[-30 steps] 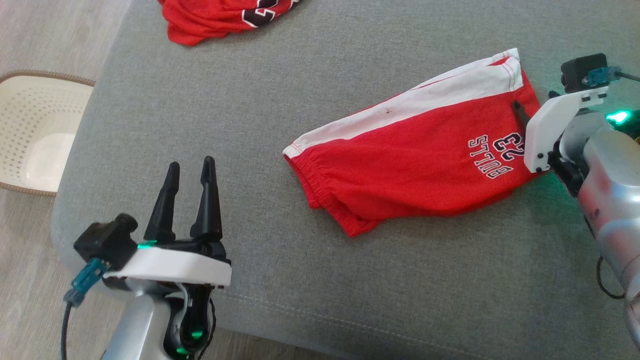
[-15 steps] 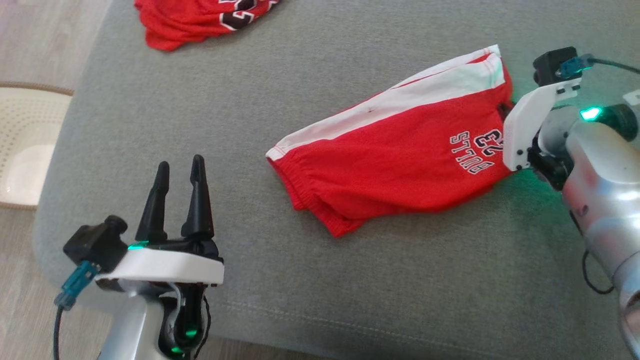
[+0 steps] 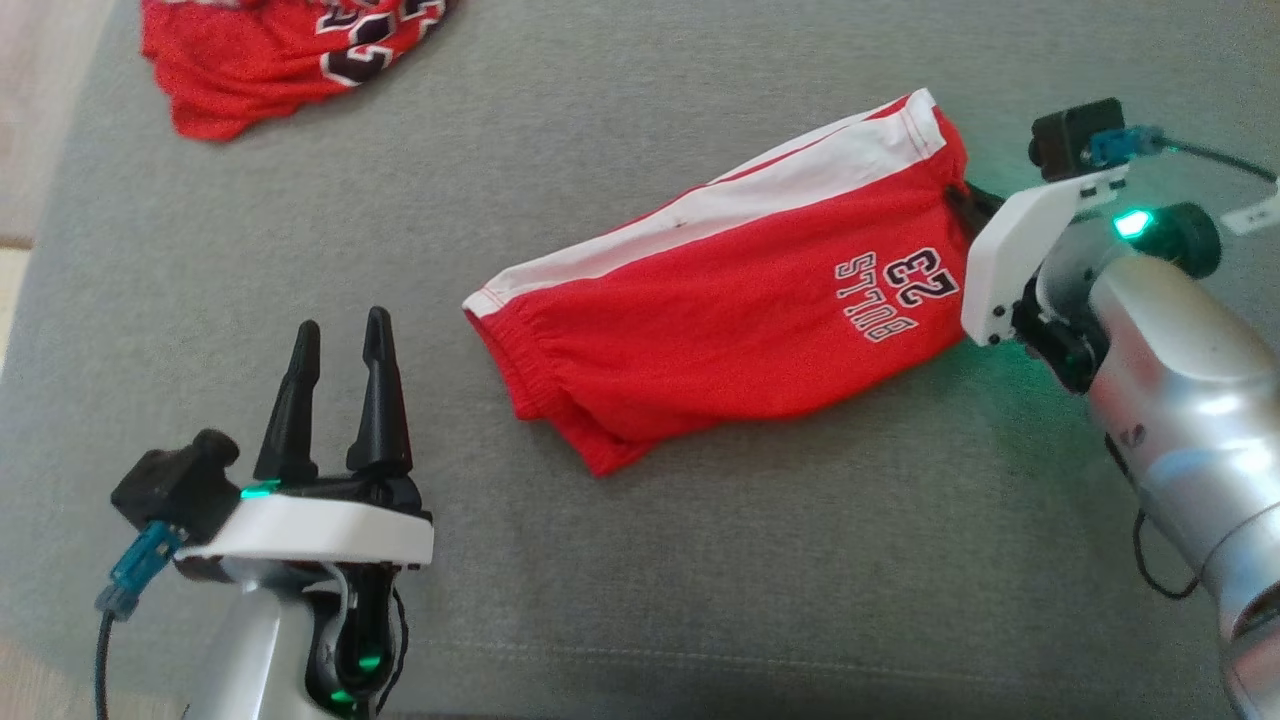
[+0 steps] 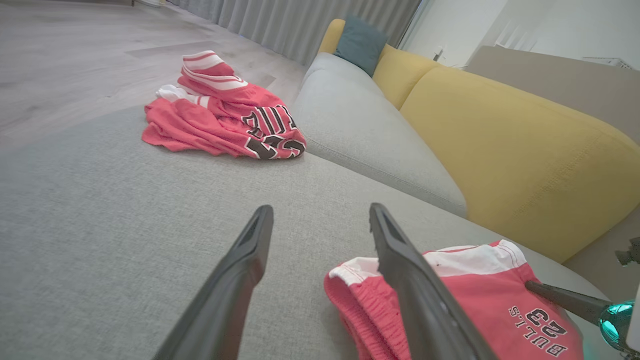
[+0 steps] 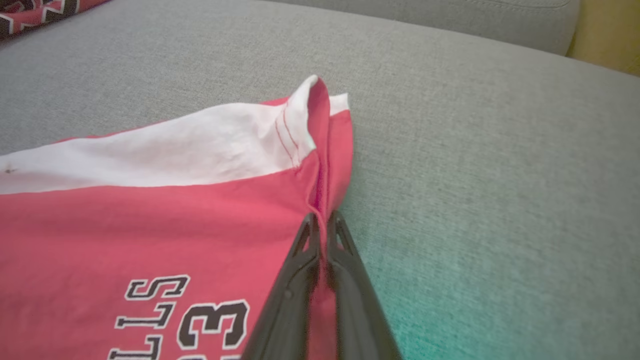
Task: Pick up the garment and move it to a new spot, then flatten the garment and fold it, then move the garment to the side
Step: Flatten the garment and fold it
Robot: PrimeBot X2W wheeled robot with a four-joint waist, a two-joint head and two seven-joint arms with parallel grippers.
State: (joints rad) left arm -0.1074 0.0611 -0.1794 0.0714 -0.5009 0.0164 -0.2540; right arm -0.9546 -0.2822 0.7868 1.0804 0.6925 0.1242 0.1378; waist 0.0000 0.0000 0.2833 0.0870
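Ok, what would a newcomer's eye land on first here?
The folded red garment, white band and BULLS 23 print, lies centre on the grey cushion, its right edge pinched in the fingers of the right gripper. The crumpled red jersey sits at the far left corner; the left gripper hangs open at near left.

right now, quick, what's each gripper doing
Left gripper: open, holding nothing.
Right gripper: closed on the edge of the red Bulls 23 shorts.
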